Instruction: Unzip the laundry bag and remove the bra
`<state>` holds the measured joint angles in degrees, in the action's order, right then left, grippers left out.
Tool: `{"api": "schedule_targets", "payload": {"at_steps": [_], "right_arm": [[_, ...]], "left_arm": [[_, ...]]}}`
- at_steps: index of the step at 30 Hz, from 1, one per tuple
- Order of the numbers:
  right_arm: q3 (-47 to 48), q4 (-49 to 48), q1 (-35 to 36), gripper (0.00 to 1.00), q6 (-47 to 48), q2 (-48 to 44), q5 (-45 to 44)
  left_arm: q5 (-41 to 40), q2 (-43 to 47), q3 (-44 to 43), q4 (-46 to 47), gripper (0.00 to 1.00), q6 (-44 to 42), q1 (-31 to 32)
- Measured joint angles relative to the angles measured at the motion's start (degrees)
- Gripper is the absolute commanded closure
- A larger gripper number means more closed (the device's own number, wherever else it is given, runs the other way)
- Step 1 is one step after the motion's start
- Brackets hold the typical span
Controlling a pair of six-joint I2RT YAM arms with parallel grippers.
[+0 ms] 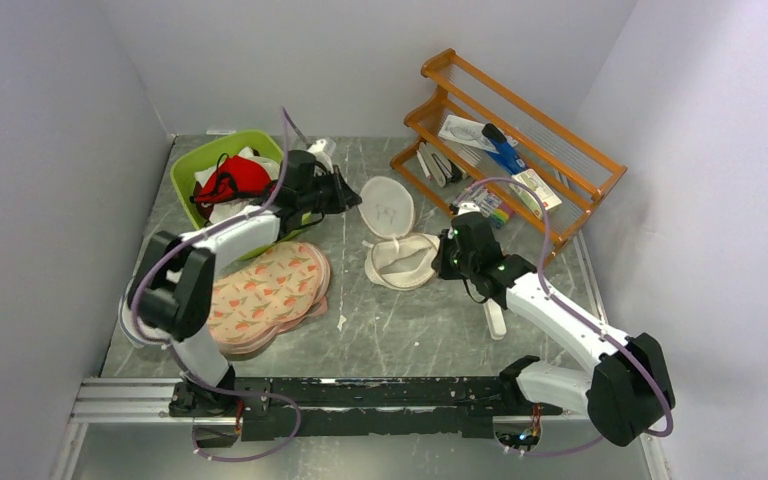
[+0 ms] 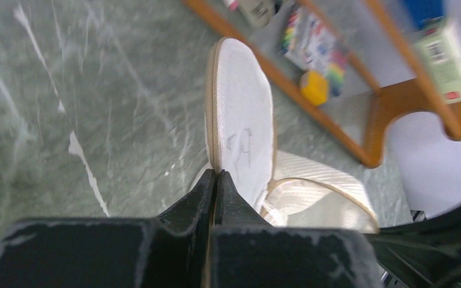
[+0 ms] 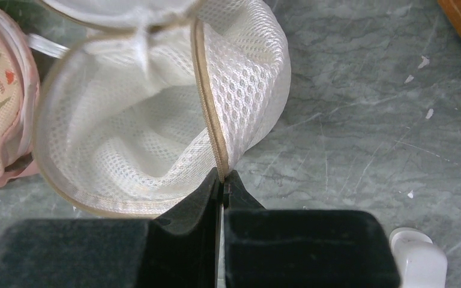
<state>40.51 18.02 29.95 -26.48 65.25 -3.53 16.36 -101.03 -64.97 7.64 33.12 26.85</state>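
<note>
both jaws pinch the round white mesh laundry bag [image 1: 401, 262]: left gripper [image 2: 216, 174] on its upright flap's rim, right gripper [image 3: 223, 177] on the open body's rim. the bright red bra [image 1: 232, 180] lies left, in the green basket [image 1: 198, 157], nearest the left arm.

Grey marble table [image 1: 400, 320] w/ laundry bag [image 1: 400, 262], green basket [image 1: 222, 141], pads [image 1: 265, 290], rack [image 1: 536, 117]
</note>
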Motion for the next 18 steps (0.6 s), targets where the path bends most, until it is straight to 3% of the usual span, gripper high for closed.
{"api": "schedule_targets", "payload": {"at_steps": [8,18], "right_arm": [[3.50,4.35,0.00,1.00,-0.13,0.44,-1.73],[10.99,10.29,-5.88,1.00,1.22,5.77,2.49]], "left_arm": [[-1.03,13.94,6.27,5.92,0.93,-5.31,1.09],[-12.48,30.27,13.55,11.04,0.93,-25.16,13.90]]}}
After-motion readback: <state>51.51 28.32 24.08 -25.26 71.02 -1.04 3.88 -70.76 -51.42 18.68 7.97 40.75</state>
